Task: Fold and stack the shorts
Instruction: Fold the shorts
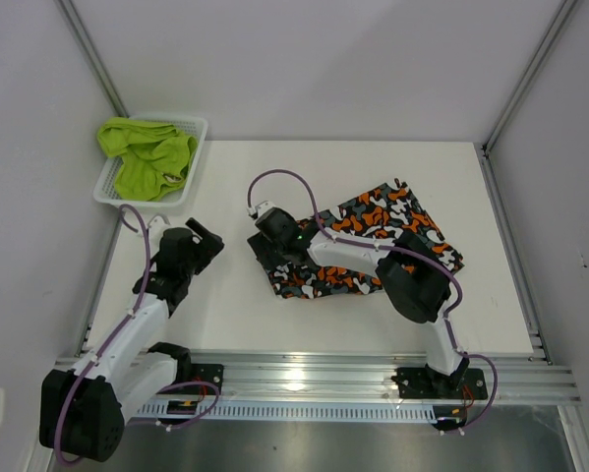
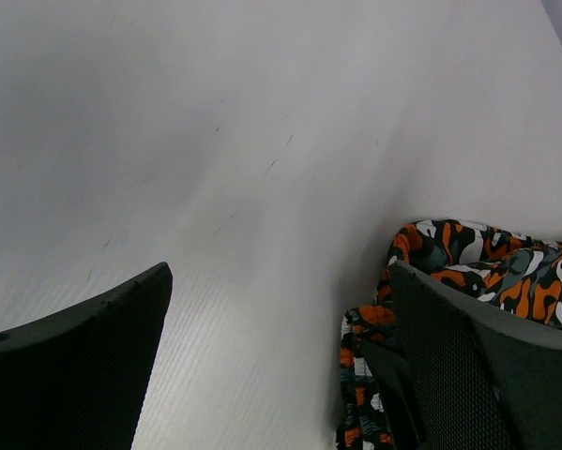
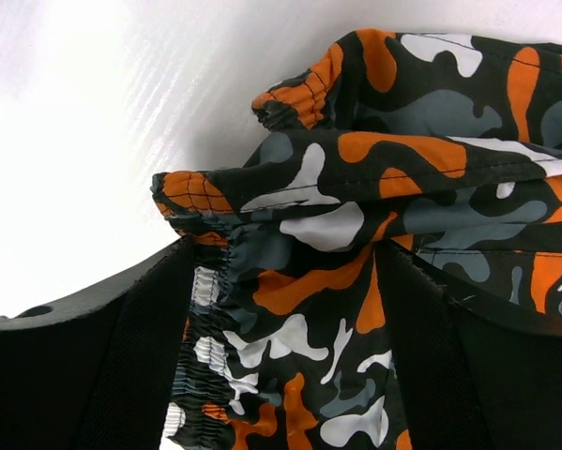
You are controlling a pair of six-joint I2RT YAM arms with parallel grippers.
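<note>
The camouflage shorts (image 1: 392, 221) lie crumpled on the white table, right of centre. My right gripper (image 1: 274, 246) is down on their left end. In the right wrist view its jaws (image 3: 290, 281) stand wide, open, astride the bunched elastic waistband (image 3: 205, 309), with patterned cloth filling the gap between the fingers (image 3: 102, 366). The lime green shorts (image 1: 148, 157) lie heaped in the white mesh basket (image 1: 198, 147) at the back left. My left gripper (image 1: 204, 244) hovers open over bare table left of the camouflage shorts (image 2: 459, 248), with nothing between its fingers (image 2: 281, 281).
The basket stands at the table's back left corner against the wall. Grey walls and metal frame posts enclose the table on three sides. A metal rail (image 1: 314, 374) carrying both arm bases runs along the near edge.
</note>
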